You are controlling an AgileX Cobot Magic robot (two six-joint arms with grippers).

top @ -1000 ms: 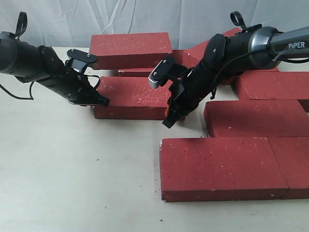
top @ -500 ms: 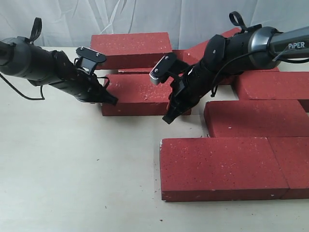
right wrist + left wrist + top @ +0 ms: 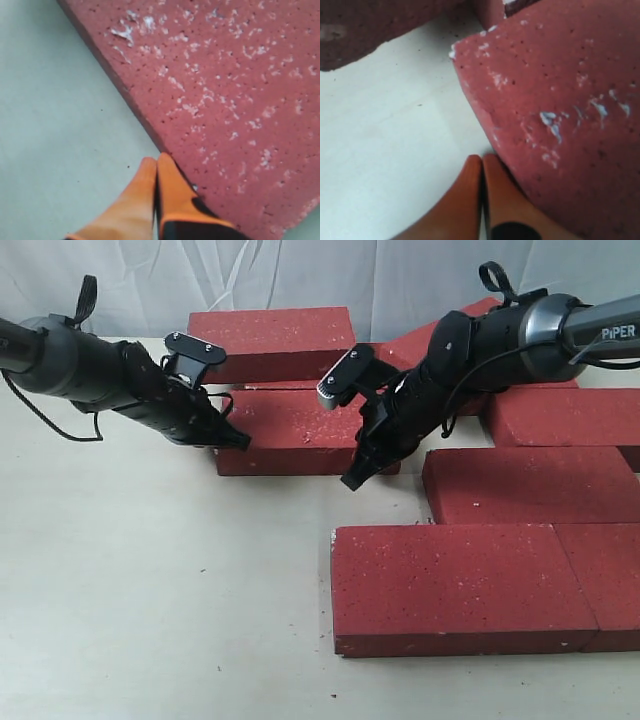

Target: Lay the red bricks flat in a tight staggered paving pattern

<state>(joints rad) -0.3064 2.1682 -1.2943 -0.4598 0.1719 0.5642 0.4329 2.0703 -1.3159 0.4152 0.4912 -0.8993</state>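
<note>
Several red bricks lie flat on the pale table. One loose brick sits between both arms. My left gripper is shut and empty, its orange fingertips pressed against that brick's left end. Shut as well, my right gripper holds nothing; it touches the same brick's front right corner. Laid bricks form rows at the right: a front brick, one behind it, another farther back. A brick lies at the back, and a tilted one is partly hidden by the right arm.
A white cloth backdrop closes the far side. The bare pale table stretches across the front left. A further brick continues the front row at the right edge.
The loose brick has slid right and toward the back. My left gripper followed it rightward, pushing its end. My right gripper shifted slightly back along with the brick's corner.
</note>
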